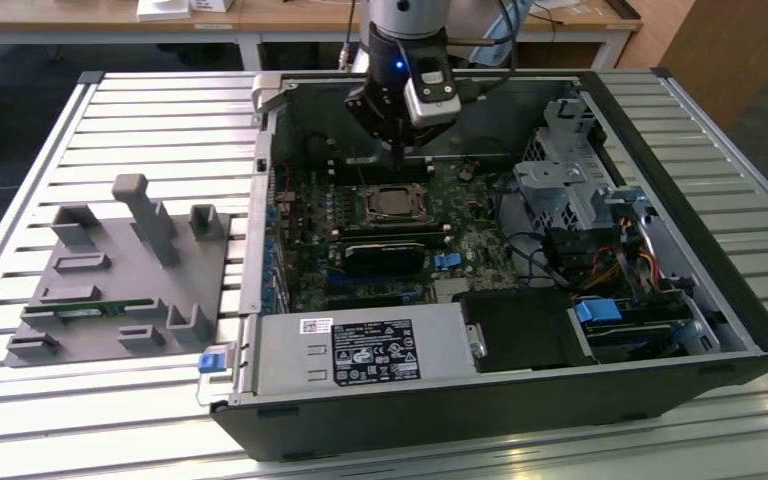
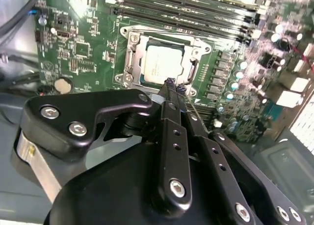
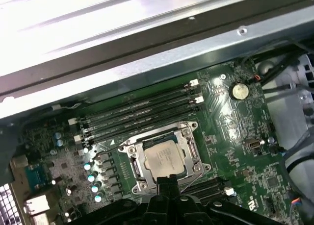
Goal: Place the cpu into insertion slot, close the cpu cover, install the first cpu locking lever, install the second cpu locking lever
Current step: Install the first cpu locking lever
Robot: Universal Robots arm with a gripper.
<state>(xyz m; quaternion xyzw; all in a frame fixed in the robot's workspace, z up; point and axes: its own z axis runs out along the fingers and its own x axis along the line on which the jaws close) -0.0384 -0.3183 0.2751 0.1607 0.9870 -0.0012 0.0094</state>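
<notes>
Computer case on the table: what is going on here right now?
A robot arm's gripper reaches into the open computer case. The cpu sits in the insertion slot, and the cpu cover lies closed around it. The gripper, with fingers shut, has its tips close to the cover's edge.

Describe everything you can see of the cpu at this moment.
The cpu is a flat square chip with a dull silver-grey metal top. It lies level in the insertion slot on the green motherboard. The silvery cpu cover lies down around it, its square window framing the chip's top. The shut tool hangs by one edge of the cover; whether it touches anything is unclear. Nothing rests on the chip's exposed top.
</notes>
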